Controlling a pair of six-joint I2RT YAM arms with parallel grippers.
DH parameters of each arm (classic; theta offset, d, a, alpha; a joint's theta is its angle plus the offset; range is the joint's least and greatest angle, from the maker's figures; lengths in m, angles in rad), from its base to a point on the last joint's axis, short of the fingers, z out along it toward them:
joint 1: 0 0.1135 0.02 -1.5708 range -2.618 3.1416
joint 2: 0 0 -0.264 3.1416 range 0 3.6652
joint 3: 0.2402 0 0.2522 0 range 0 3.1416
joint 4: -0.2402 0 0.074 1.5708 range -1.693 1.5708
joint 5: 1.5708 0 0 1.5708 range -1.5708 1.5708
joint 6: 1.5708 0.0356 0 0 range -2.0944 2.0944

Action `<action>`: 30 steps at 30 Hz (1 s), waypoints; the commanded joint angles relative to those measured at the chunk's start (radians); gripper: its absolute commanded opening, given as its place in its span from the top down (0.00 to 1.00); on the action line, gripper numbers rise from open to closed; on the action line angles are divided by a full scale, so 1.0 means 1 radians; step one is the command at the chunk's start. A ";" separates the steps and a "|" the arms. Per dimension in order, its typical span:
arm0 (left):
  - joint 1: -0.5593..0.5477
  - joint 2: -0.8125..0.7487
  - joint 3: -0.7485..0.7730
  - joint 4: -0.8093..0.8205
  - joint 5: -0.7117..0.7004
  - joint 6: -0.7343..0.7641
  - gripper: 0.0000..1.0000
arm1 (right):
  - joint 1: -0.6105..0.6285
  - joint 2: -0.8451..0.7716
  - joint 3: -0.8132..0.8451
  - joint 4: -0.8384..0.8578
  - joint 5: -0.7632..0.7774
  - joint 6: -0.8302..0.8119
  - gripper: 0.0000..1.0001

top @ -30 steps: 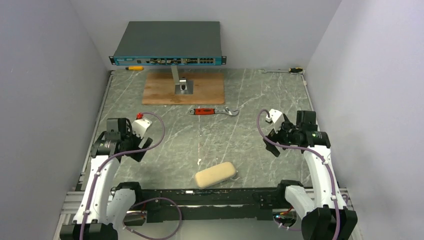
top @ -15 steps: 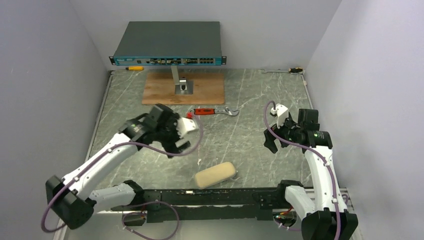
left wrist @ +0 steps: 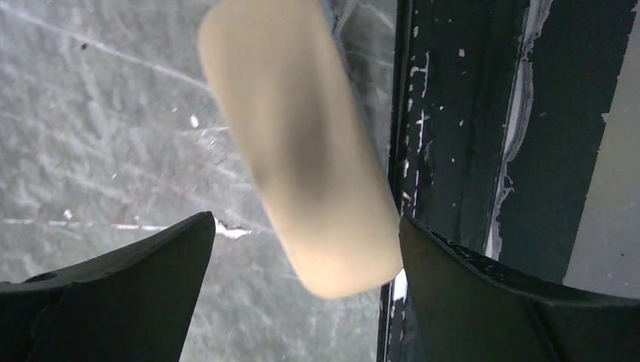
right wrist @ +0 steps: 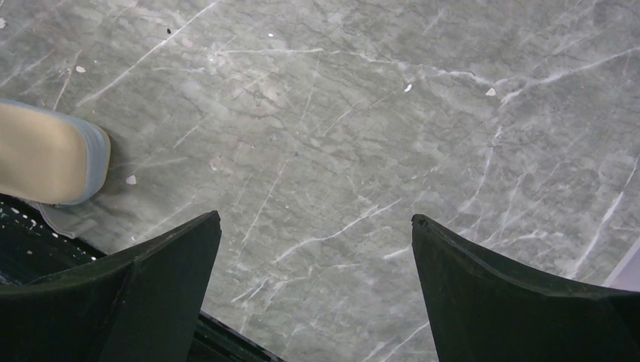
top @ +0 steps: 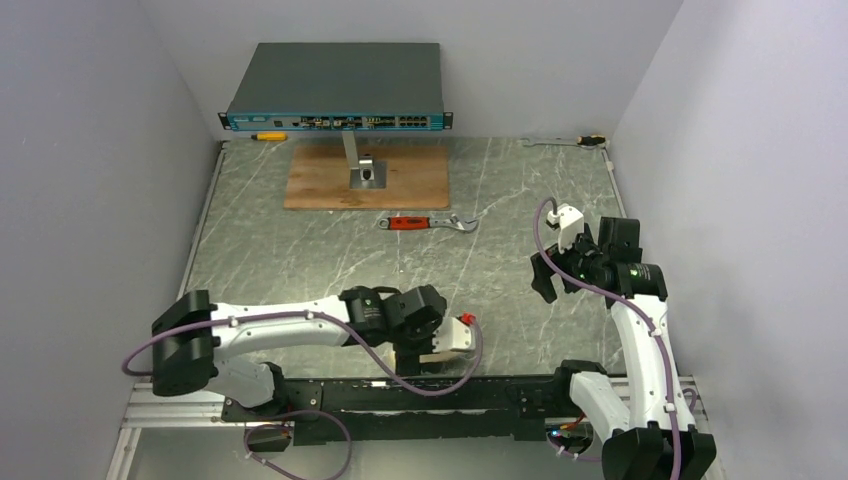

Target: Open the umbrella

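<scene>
Umbrella (left wrist: 302, 143) lies folded, ungripped.
Left gripper (left wrist: 303, 226) gapes wide astride it; right gripper (right wrist: 315, 217) gapes wide above the table (right wrist: 377, 90).

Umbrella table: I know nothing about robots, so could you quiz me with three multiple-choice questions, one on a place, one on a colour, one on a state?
1. Where does the folded umbrella lie?
A) on the wooden board
B) beside the black rail
C) against the far wall

2. What colour is the handle of the wrench?
A) blue
B) green
C) red

3. How is the left hand?
A) open around the umbrella's end
B) clamped on the wrench
C) out of sight

Answers: 1 B, the left wrist view shows it right next to the rail. 2 C, the top view shows a red grip. 3 A, it stands open with the umbrella's end in the gap.
</scene>
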 commanded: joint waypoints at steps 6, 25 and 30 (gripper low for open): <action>0.000 0.146 -0.049 0.135 -0.184 0.016 0.02 | -0.001 0.018 0.059 0.044 -0.020 0.057 0.00; 0.665 0.032 0.063 0.118 0.147 -0.045 0.02 | 0.024 0.080 0.002 0.088 -0.225 0.021 0.02; 0.685 0.087 0.021 0.111 0.199 -0.078 0.21 | 0.079 0.112 0.004 0.078 -0.218 -0.022 0.04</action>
